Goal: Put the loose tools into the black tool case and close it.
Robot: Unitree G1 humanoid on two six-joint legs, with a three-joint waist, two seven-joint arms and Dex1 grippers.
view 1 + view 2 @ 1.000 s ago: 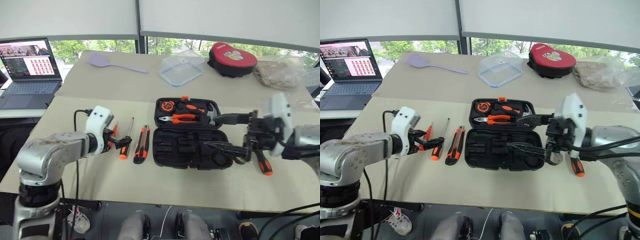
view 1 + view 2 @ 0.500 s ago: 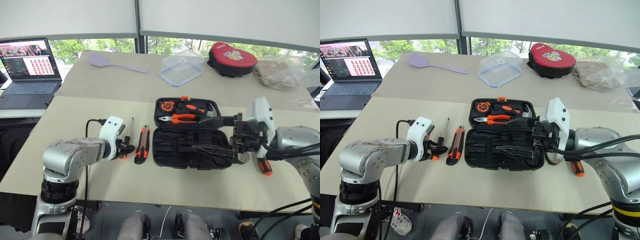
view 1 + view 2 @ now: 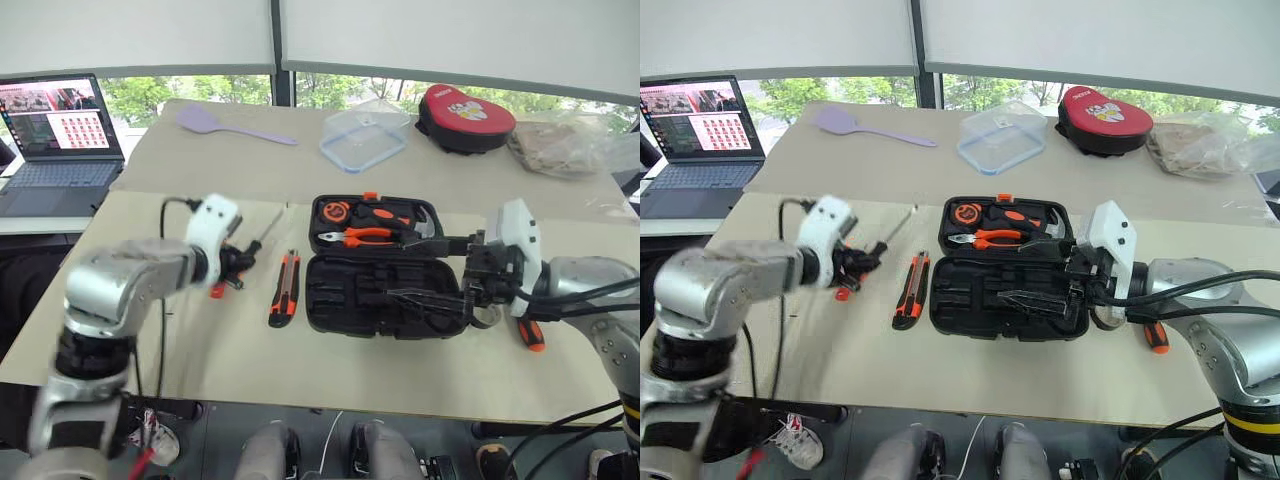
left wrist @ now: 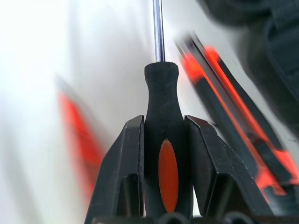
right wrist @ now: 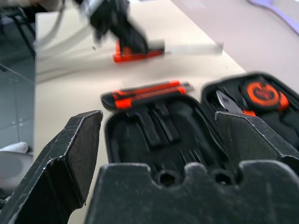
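The left gripper [image 4: 164, 154] has clamped its black fingers [image 4: 125, 172] on the handle of a screwdriver [image 4: 161, 116] and raised it off the bench [image 3: 300, 370], shaft aimed away toward the black tool case [image 3: 385, 268]. A second ago that gripper stood with its jaws apart, low over the row of tools near the bench's left edge; half a second ago it was down among them; now the tool hangs clear of the surface, its metal shaft [image 3: 268, 226] tilted up toward the far edge. A second orange-handled screwdriver [image 3: 217, 290] lies just under the lifted hand, and the utility knife [image 3: 284, 301] rests between it and the case, untouched.

The case sits open at the middle of the bench, pliers [image 3: 362, 236] and tape measure [image 3: 335, 212] bedded in the far half, the near half's recesses unfilled. The right gripper [image 5: 159, 154] hangs over the case's right end with its jaws spread wide, gripping nothing, much as it did a second ago though drawn slightly nearer the case. Another screwdriver [image 3: 528, 333] lies toward the bench's right edge, behind that arm.

By this reading, the first loose tool is in hand and the carry to the case comes next; the rest of the packing, and the closing, remain undone
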